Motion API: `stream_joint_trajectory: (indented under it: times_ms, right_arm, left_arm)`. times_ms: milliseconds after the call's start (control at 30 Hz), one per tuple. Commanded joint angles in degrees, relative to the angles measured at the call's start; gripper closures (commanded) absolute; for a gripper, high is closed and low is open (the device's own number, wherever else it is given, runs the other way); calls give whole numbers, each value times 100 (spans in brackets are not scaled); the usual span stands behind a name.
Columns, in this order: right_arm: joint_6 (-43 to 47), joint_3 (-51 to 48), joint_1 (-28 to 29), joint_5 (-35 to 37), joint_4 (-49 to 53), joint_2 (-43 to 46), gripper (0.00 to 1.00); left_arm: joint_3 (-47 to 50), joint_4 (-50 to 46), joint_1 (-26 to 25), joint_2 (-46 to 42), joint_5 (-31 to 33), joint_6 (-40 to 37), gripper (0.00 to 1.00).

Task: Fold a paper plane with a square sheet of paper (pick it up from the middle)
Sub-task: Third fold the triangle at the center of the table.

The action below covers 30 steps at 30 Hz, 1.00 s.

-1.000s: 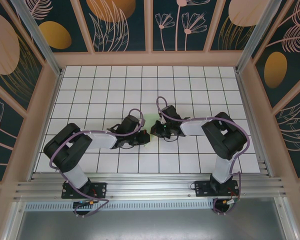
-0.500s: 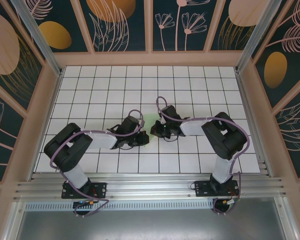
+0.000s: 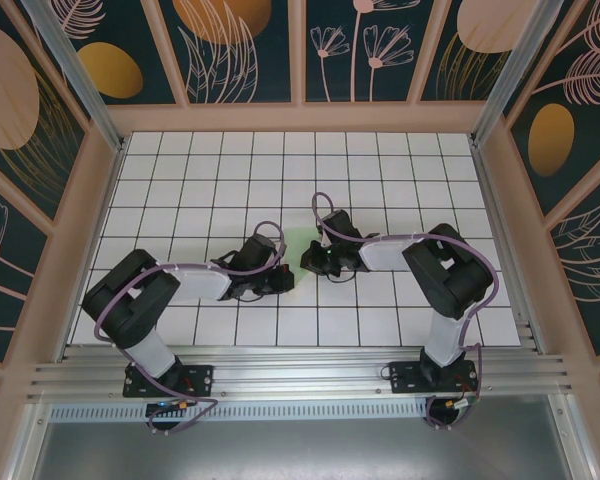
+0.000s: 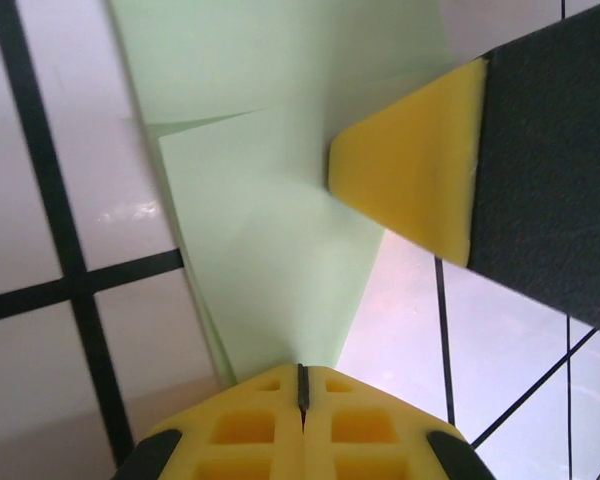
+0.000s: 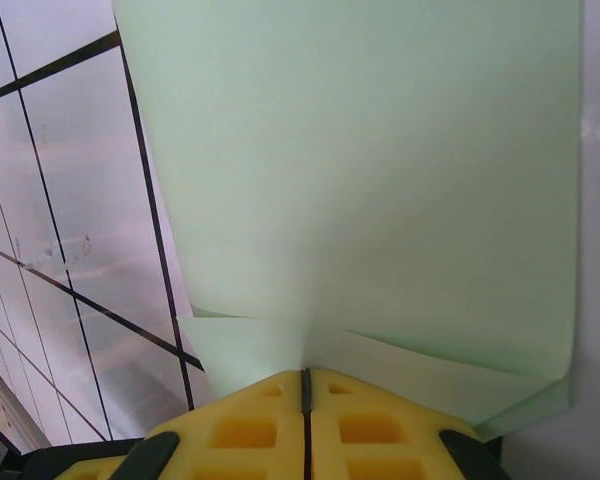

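The pale green sheet of paper (image 3: 298, 243) lies between both grippers near the table's middle, folded into a shape that narrows to a point. In the left wrist view the paper (image 4: 270, 250) tapers down into the seam of my left gripper (image 4: 302, 375), whose yellow pads are shut on its tip. A yellow pad of the right gripper (image 4: 410, 180) rests on the paper's right edge. In the right wrist view the paper (image 5: 380, 180) spreads wide, with folded flaps running into my right gripper (image 5: 306, 378), shut on it. From above, my left gripper (image 3: 286, 268) and right gripper (image 3: 306, 258) nearly meet.
The white grid-tiled table (image 3: 230, 170) is walled by wooden frames with dark floral panels (image 3: 240, 50). Both arms reach inward from their bases at the near edge, with purple cables looping over them. An aluminium rail (image 3: 300, 375) runs along the front.
The left arm's elbow has shifted slightly left and its gripper has edged back a little. A bit more green paper shows between the grippers. Both stay shut.
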State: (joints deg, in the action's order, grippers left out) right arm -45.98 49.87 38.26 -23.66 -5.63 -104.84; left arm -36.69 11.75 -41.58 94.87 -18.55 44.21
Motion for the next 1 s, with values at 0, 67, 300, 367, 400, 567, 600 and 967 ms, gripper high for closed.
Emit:
stream_joint_trajectory:
  times_ms: [0,67,300,367,400,567,600,967]
  right_arm:
    - [21,-77,41,546,519,-447,92]
    - [32,-62,40,542,528,-454,92]
    - [1,-65,50,560,526,-450,92]
    - [18,-40,59,564,559,-462,92]
    - [16,-30,63,581,571,-460,92]
    - [7,-12,84,573,568,-488,92]
    - [-1,-18,81,573,571,-498,92]
    - [4,41,94,582,596,-513,92]
  left_arm:
    - [157,-604,-23,-115,67,-160,99]
    - [145,-610,-24,-159,79,-163,99]
    - [164,-871,-25,-189,177,-261,98]
    - [165,-1030,-25,-157,263,-335,99]
    - [180,-1116,-19,-173,361,-351,99]
    - [215,-1176,-23,-555,674,-271,98]
    - [194,-1153,-25,-669,690,-243,98]
    - [-234,-186,-25,-850,-467,-21,88]
